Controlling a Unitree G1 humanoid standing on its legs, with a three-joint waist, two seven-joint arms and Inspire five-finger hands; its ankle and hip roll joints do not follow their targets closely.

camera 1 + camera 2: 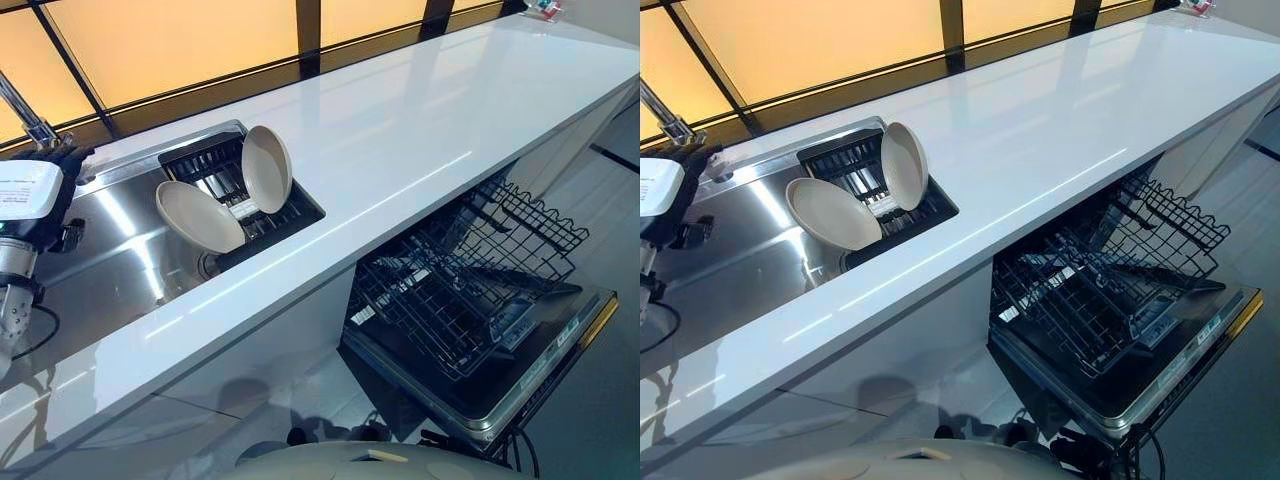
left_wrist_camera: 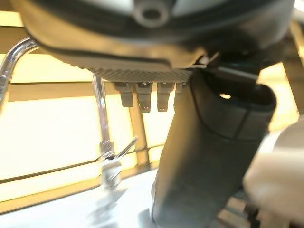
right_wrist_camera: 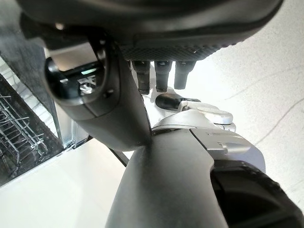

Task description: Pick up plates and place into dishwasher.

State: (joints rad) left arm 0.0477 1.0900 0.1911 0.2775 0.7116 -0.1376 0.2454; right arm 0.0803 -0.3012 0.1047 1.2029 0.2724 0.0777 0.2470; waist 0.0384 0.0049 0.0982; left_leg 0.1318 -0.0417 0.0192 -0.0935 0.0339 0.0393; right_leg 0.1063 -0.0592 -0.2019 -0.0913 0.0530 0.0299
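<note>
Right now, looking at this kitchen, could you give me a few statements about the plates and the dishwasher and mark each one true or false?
1. Two plates stand in the dark rack in the sink. True.
2. The dishwasher door is closed. False: it is open, with its wire basket pulled out.
3. A plate already sits in the wire basket. False: it holds no plates.
4. The left hand is near the faucet, apart from the plates. True.

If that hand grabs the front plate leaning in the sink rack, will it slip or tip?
The front plate looks stiff and glossy, so probably slippery. It leans tilted in the dark rack, so a nudge might tip it flat. It looks ceramic, likely to chip against the steel sink.
</note>
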